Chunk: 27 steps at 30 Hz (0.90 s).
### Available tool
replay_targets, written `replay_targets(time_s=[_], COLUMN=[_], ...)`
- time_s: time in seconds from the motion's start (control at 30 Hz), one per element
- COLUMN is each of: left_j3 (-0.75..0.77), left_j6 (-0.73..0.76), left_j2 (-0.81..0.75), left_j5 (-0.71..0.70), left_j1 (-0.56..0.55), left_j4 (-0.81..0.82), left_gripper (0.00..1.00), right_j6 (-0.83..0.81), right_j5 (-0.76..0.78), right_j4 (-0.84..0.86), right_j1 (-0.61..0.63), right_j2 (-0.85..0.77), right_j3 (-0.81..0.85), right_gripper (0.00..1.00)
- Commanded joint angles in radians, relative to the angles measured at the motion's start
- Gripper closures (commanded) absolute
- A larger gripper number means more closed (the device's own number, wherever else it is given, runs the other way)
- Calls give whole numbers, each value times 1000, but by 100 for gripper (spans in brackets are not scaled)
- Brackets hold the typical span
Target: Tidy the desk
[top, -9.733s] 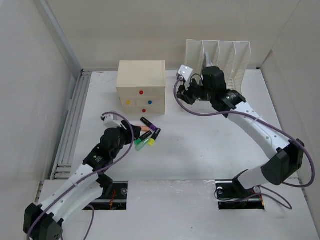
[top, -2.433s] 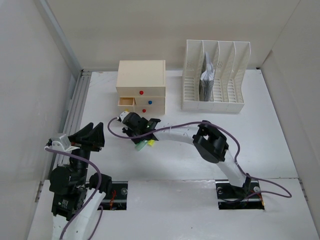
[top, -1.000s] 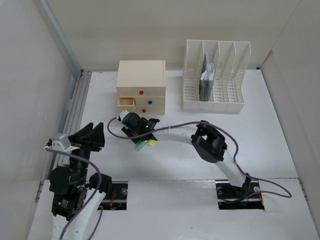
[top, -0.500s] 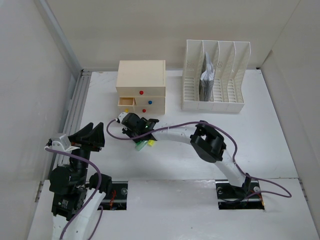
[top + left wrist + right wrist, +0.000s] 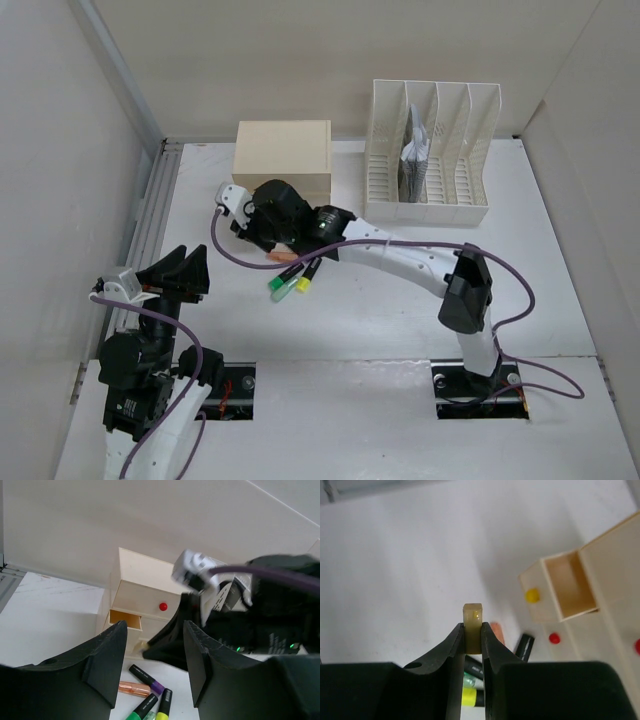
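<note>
The large flat white matte desk (image 5: 560, 270) fills the enclosure, with a grey metal rail (image 5: 148, 235) on its left edge. It carries a small beige drawer box (image 5: 283, 150) at the far left-centre, a white slotted file rack (image 5: 430, 150) far right, and coloured markers (image 5: 292, 284) in the middle. The right gripper (image 5: 473, 630) is clenched on a small olive-yellow block (image 5: 472, 622) over the markers. The left gripper (image 5: 182, 270) is raised near-left with its jaws spread.

Robot lab cell dressed as an office: white desk (image 5: 360, 320) boxed by bare walls (image 5: 60, 150), left arm (image 5: 150, 370) and right arm (image 5: 400, 258) bolted at near edge (drawer box (image 5: 283, 150), file rack (image 5: 385, 185) along far edge).
</note>
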Motion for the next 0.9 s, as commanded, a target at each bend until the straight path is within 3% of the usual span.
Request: replay_targets(time_s=[0.0, 0.43, 0.87], left_j3=[5, 5, 5], left_j6=[13, 13, 13], left_j2=[-89, -89, -89], left_j5=[-6, -15, -15], left_j1=[-3, -3, -3], left_j4=[56, 56, 56], left_gripper=[54, 54, 54], right_j6=[-83, -198, -207], right_j5=[-60, 87, 105], right_j4=[-2, 20, 67], right_j1=[-23, -63, -112], right_j2=[-27, 100, 166], right_j3=[65, 253, 272], right_gripper=[100, 100, 100])
